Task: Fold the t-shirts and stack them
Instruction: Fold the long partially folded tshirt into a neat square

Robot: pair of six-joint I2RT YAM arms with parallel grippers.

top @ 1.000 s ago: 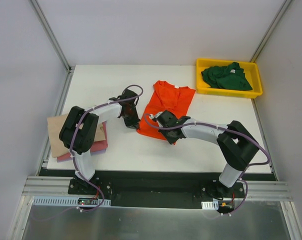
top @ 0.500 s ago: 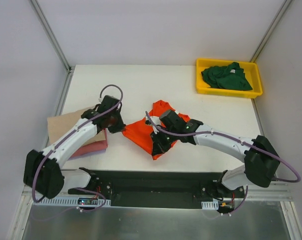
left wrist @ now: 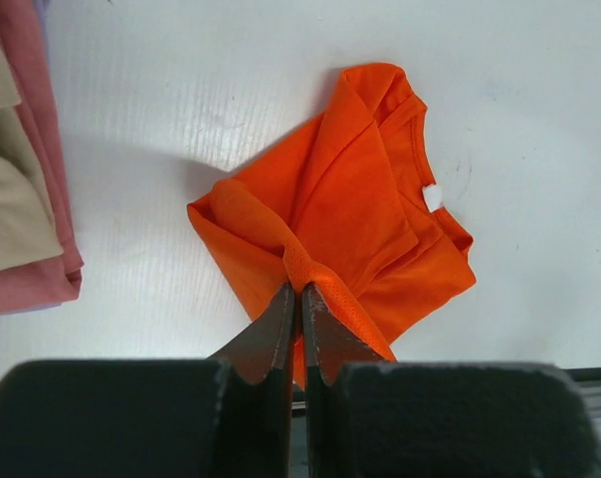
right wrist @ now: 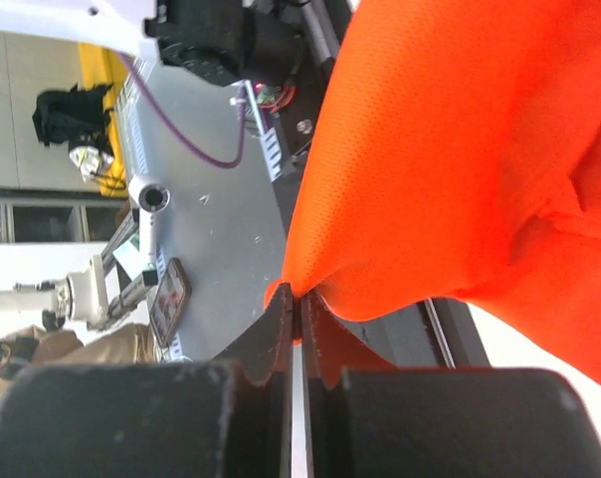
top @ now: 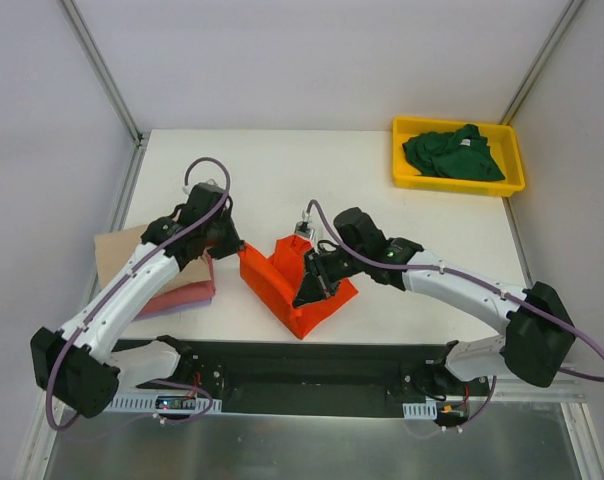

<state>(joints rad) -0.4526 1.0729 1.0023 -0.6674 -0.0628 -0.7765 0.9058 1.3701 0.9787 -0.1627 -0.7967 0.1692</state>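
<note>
The orange-red t-shirt (top: 287, 283) hangs bunched between both grippers near the table's front edge. My left gripper (top: 237, 247) is shut on its left edge; in the left wrist view the cloth (left wrist: 350, 209) runs into the closed gripper (left wrist: 300, 291). My right gripper (top: 307, 290) is shut on its right part; in the right wrist view the fabric (right wrist: 460, 149) is pinched at the gripper (right wrist: 299, 297). A tan shirt (top: 117, 255) lies on a pink shirt (top: 187, 293) at the left. A dark green shirt (top: 450, 153) lies in the yellow tray (top: 410, 180).
The tan and pink stack shows at the left edge of the left wrist view (left wrist: 22, 229). The yellow tray stands at the back right corner. The black rail (top: 312, 362) runs along the table's front edge. White walls enclose the table.
Both grippers have lifted and pulled the orange-red shirt leftward and toward the front edge; it went from flat mid-table to a bunched, hanging fold. The left elbow swung out.
</note>
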